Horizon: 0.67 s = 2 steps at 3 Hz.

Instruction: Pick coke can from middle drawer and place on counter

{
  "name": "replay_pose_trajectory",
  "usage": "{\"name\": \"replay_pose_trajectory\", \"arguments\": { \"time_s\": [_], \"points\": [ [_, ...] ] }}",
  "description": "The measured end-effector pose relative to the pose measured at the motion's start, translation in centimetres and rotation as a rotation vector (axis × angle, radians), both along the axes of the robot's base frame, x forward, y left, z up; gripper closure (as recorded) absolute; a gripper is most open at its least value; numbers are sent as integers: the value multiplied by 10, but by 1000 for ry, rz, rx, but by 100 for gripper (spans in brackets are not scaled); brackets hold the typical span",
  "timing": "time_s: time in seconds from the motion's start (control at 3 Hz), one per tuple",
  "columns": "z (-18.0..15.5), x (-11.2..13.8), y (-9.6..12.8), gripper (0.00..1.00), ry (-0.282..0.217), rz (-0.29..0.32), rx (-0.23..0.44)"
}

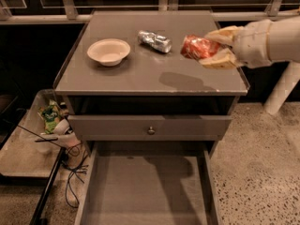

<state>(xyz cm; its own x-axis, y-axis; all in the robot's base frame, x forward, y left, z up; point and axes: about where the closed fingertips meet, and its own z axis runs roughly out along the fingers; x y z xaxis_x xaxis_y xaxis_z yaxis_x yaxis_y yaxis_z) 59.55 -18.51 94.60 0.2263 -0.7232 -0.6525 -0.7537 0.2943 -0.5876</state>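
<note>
My gripper [212, 47] comes in from the right, above the right part of the counter [140, 74]. It is shut on the red coke can [197, 47], which lies on its side between the tan fingers [224, 34] and hangs above the counter, casting a shadow below it. The middle drawer [145, 191] stands pulled open at the bottom, and its flat floor is bare.
A white bowl [108, 51] sits at the counter's left. A silver crinkled can [154, 41] lies at the back middle. A shut drawer front with a small knob [150, 130] is below the counter. A tray with clutter and cables [51, 125] stands at the left.
</note>
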Motion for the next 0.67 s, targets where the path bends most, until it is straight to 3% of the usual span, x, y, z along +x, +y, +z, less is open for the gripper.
{"name": "replay_pose_trajectory", "arguments": {
  "time_s": [0.67],
  "points": [
    [-13,77,16,100,72,-27,0]
  ]
}}
